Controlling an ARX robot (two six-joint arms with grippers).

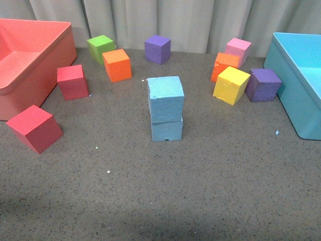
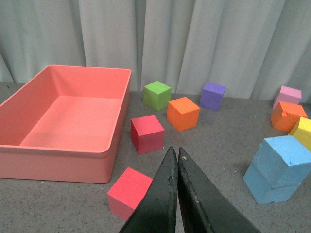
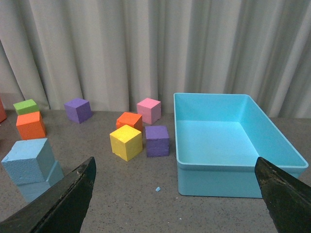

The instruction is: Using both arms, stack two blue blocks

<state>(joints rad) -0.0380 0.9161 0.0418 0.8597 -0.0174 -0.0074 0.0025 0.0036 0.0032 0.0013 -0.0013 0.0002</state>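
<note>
Two sky-blue foam blocks stand stacked mid-table: the upper block [image 1: 166, 98] rests on the lower block [image 1: 167, 128], turned a little and overhanging it. The stack also shows in the left wrist view [image 2: 278, 167] and in the right wrist view [image 3: 31, 167]. Neither arm shows in the front view. My left gripper [image 2: 176, 151] is shut and empty, above the table near a red cube [image 2: 129, 192], well away from the stack. My right gripper [image 3: 175, 167] is open wide and empty, its fingers [image 3: 73, 194] spread over bare table in front of the turquoise bin [image 3: 228, 172].
A salmon bin [image 1: 47, 60] stands at the left and the turquoise bin [image 1: 291, 85] at the right. Red [image 1: 34, 128], red [image 1: 73, 82], green [image 1: 101, 48], orange [image 1: 117, 65], purple [image 1: 157, 49], pink [image 1: 237, 50], orange [image 1: 224, 64], yellow [image 1: 231, 85] and purple [image 1: 263, 85] cubes lie behind and beside the stack.
</note>
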